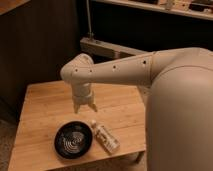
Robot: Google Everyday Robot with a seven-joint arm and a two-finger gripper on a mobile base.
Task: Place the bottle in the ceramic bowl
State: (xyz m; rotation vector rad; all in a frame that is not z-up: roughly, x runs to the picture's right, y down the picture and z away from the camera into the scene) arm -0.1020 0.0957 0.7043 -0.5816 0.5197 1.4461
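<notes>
A pale label is wrapped around the bottle [105,138], though no writing on it can be read. The white arm [120,70] is stretched in from the right and bent downward at the wrist, with the gripper [85,107] held over the wooden counter [45,105], behind the ceramic bowl [73,140]. Its jaws are spread apart and nothing is gripped. The clear bottle is laid on its side on the counter, just beside the bowl, which is round, glossy black and ringed inside.
</notes>
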